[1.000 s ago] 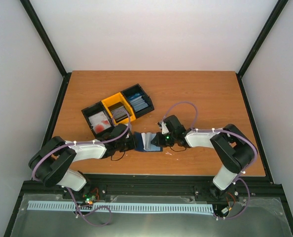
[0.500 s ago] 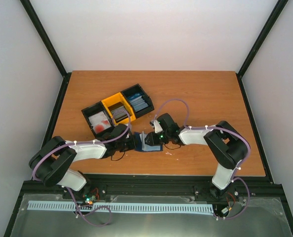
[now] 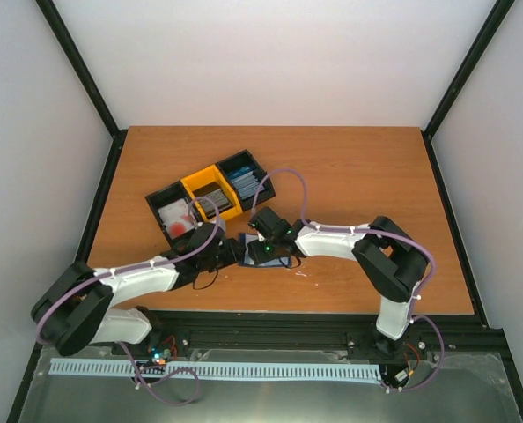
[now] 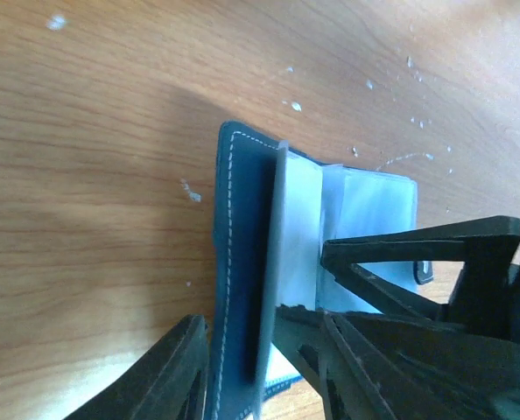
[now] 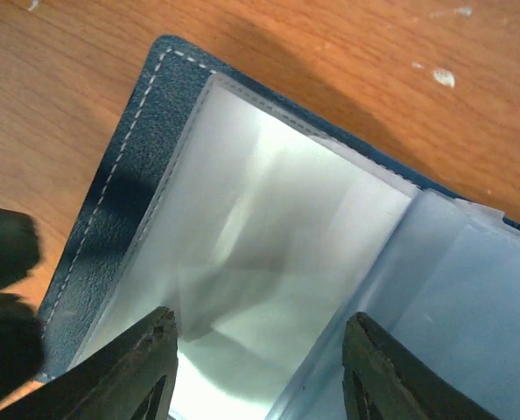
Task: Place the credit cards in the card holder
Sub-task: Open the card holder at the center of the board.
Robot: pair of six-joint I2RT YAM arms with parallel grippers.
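Observation:
The navy card holder (image 4: pixel 242 227) lies open on the table, its pale clear sleeves (image 5: pixel 286 227) facing up. One stitched cover flap lies flat below the fingers of my left gripper (image 4: pixel 242 350), whose jaws stand slightly apart. My right gripper (image 5: pixel 260 350) hovers open right over the sleeves with nothing between its fingers. In the top view both grippers, left (image 3: pixel 233 251) and right (image 3: pixel 261 250), meet over the holder (image 3: pixel 279 261) and hide most of it. Red and white credit cards (image 3: pixel 182 224) lie in the left black bin.
Three joined bins stand behind the grippers: a black one (image 3: pixel 162 208), a yellow one (image 3: pixel 200 183) and another black one (image 3: pixel 244 162) with dark and blue cards. The table's near edge (image 3: pixel 279 310) is close in front of the holder.
My right gripper has swung left over the holder and opened. My left gripper has loosened from a tight pinch on the cover flap and risen a little.

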